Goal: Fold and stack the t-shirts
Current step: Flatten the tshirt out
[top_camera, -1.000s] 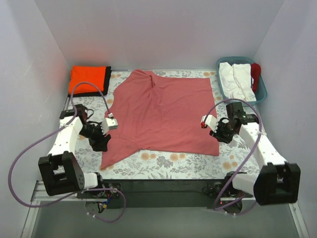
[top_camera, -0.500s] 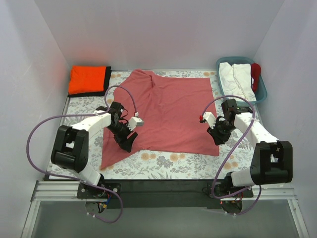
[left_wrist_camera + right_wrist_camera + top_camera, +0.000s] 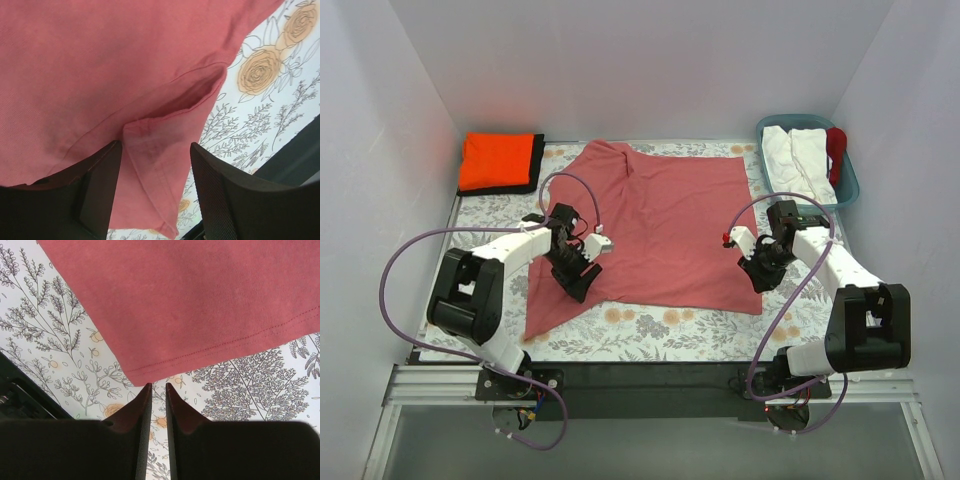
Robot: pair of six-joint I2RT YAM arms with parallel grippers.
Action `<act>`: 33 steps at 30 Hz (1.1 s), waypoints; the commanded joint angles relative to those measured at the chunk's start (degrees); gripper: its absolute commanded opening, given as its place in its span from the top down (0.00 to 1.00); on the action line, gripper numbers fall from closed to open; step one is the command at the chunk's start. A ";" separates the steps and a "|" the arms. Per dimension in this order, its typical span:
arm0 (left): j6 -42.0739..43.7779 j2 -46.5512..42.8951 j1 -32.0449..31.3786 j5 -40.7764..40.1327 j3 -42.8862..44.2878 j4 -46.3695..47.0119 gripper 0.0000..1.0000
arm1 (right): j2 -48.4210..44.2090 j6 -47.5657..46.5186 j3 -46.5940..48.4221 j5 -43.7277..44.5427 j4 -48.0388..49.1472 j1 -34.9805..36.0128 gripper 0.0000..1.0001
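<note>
A dusty rose-red t-shirt [image 3: 660, 220] lies spread flat on the floral table cover. My left gripper [image 3: 575, 285] is open, low over the shirt's near-left sleeve. In the left wrist view the sleeve [image 3: 160, 165] lies between the two fingers of the left gripper [image 3: 155, 195]. My right gripper [image 3: 763, 280] is shut and empty, its tips at the shirt's near-right corner. The right wrist view shows the hem [image 3: 200, 300] just beyond the tips of that gripper [image 3: 158, 385]. A folded orange t-shirt [image 3: 498, 160] lies at the far left on a black one [image 3: 537, 160].
A teal basket [image 3: 850, 185] at the far right holds white cloths [image 3: 795, 160] and a red item [image 3: 836, 148]. The floral cover [image 3: 650, 330] shows bare along the near edge. White walls close in the left, the back and the right.
The left arm has swung in from the table's side to the shirt. The left gripper has gone onto the near-left sleeve, the right one has stayed at the near-right corner. The shirt has not moved.
</note>
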 commanded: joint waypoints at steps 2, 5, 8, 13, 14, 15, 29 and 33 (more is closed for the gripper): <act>0.33 -3.45 -0.07 -3.92 2.76 0.30 0.46 | 0.96 0.31 0.24 -0.38 -1.35 0.26 0.78; 0.25 -2.92 -0.07 -3.39 3.91 0.03 0.47 | 1.14 0.40 0.07 -0.55 -1.17 0.35 0.79; -0.10 -1.08 -0.16 -1.99 4.44 -0.06 0.47 | 1.22 0.40 0.16 -0.38 -1.17 0.27 0.79; 0.16 1.47 -0.25 -1.72 2.95 1.26 0.49 | 0.87 -0.04 -0.28 0.76 -1.17 0.35 0.79; 0.07 1.56 -0.25 -1.89 2.25 1.69 0.49 | 0.79 -0.13 -0.37 0.94 -1.17 0.35 0.79; 0.16 1.73 -0.25 -1.90 2.15 2.05 0.49 | 0.61 -0.13 -0.55 1.03 -1.17 0.27 0.79; 0.51 -6.00 -3.06 -0.49 -0.57 -0.76 0.71 | 1.40 -0.13 -0.72 0.85 -0.91 0.27 0.79; 0.34 -7.49 -4.55 0.74 -0.92 -1.81 0.90 | 1.22 -0.13 -0.55 1.11 -0.91 0.26 0.80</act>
